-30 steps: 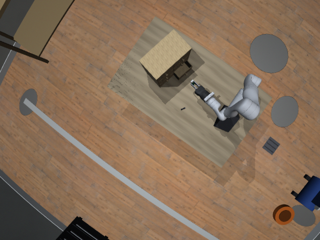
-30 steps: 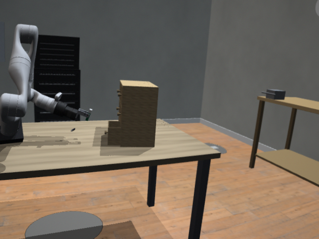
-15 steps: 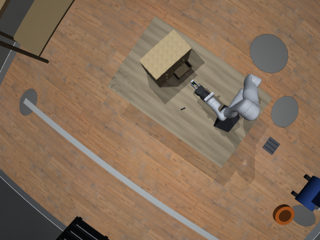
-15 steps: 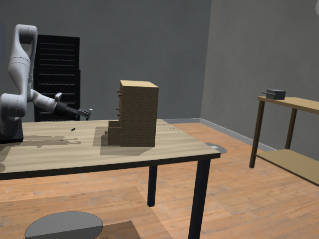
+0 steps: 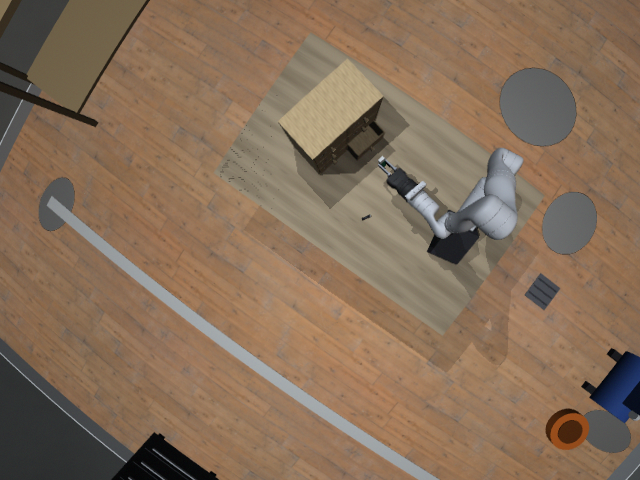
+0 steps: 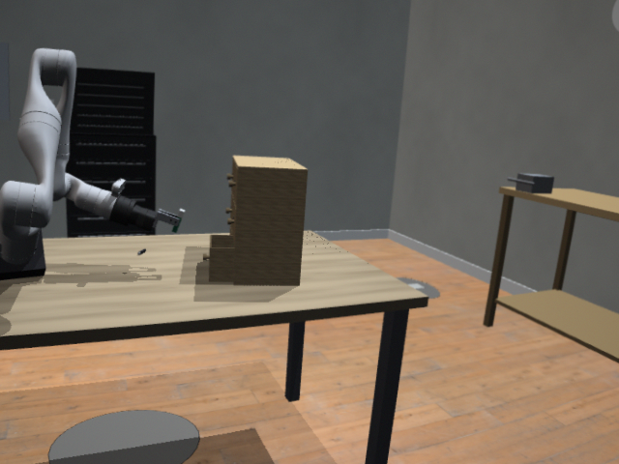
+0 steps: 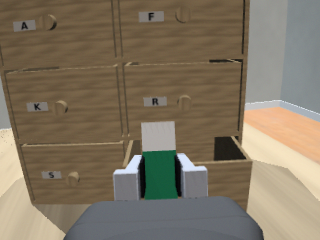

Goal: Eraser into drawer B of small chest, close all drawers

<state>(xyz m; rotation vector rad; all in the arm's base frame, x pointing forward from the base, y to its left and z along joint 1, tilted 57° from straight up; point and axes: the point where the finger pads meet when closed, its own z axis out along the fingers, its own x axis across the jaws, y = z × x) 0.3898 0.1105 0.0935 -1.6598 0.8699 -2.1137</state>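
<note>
My gripper (image 5: 384, 164) (image 6: 175, 219) (image 7: 159, 168) is shut on the eraser (image 5: 381, 159) (image 6: 181, 212) (image 7: 159, 139), a green block with a white end. It holds the eraser in the air, in front of the small wooden chest (image 5: 330, 105) (image 6: 270, 219) (image 7: 180, 58) and above table height. The chest's bottom right drawer (image 5: 366, 140) (image 6: 220, 259) (image 7: 227, 176) is pulled out and open, just ahead of and below the eraser. Its label is hidden. The drawers marked A, F, K, R and S are pushed in.
A small dark object (image 5: 366, 217) (image 6: 141, 251) lies on the table (image 5: 310, 222) (image 6: 150, 300), to the side of my arm. The arm's base (image 5: 453, 246) stands at the table's end. A side shelf (image 6: 559, 199) stands off the table.
</note>
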